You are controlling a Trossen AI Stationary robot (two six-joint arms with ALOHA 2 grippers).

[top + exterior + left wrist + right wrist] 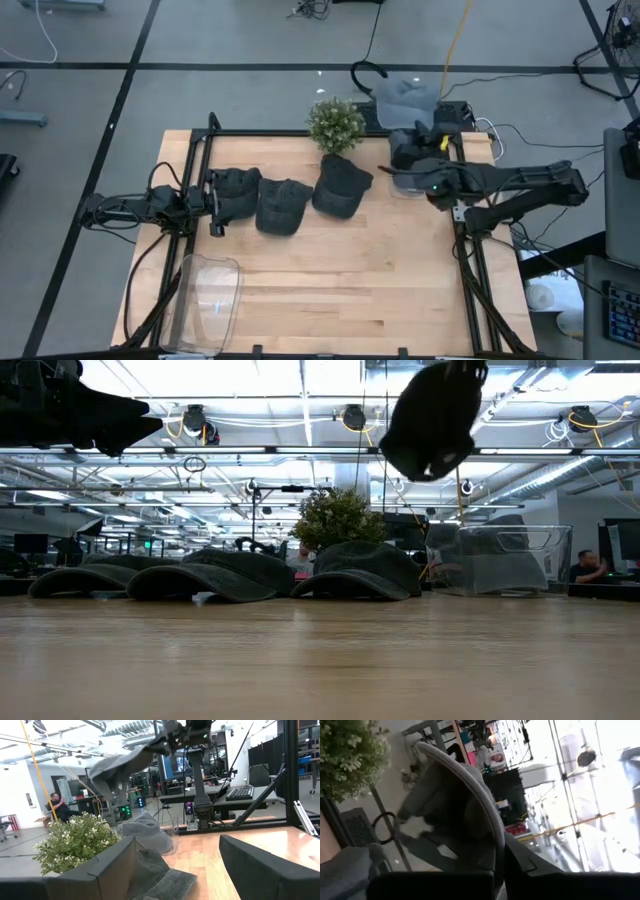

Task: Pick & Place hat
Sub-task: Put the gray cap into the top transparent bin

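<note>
A grey hat (405,100) hangs high over the table's far right corner with my right gripper (408,138) shut on it; it also shows in the low view (430,415) and the left wrist view (117,767). Three dark hats (232,190) (282,206) (342,186) rest brim-down in a row on the table. At the left edge my left gripper (213,205) stands open beside the leftmost hat, its fingers (112,867) wide apart with nothing between them. My right gripper pinches the grey hat's curved edge (492,845) between its two fingers. The fingers lie about level and point toward the table's far edge. The hat is lifted clear of the table and droops below and beyond the fingers.
A small potted plant (335,125) stands at the far edge, behind the hats. A clear box (500,560) sits on the table's right side under the right arm. Another clear container (210,300) lies at the near left. Bare wood fills the middle and near part of the table.
</note>
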